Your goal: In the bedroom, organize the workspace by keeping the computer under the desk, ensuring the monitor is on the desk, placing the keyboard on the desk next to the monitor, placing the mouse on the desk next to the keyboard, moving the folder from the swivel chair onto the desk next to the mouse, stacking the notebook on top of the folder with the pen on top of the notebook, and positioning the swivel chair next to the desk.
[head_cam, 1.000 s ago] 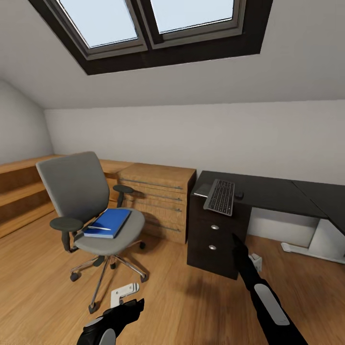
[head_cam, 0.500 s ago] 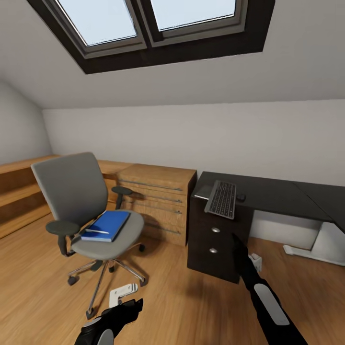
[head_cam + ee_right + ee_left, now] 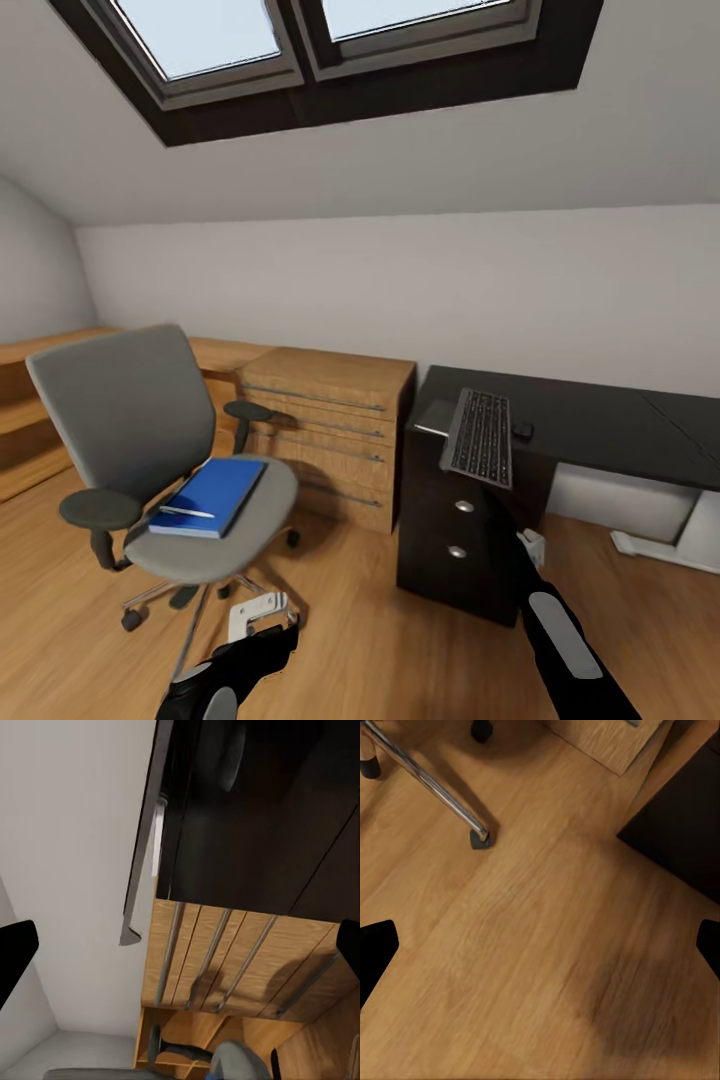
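Blue folder [image 3: 211, 493] with pen [image 3: 187, 512] on top lies on swivel chair [image 3: 150, 440] seat; keyboard [image 3: 481, 436] overhangs desk [image 3: 600, 420] front edge, mouse [image 3: 523, 431] beside it. View has shifted closer: base advancing, nothing carried. Left gripper [image 3: 540, 945] and right gripper [image 3: 180, 945] jaws spread, empty

Keyboard [image 3: 481, 437], mouse [image 3: 522, 431] on desk [image 3: 600, 420]
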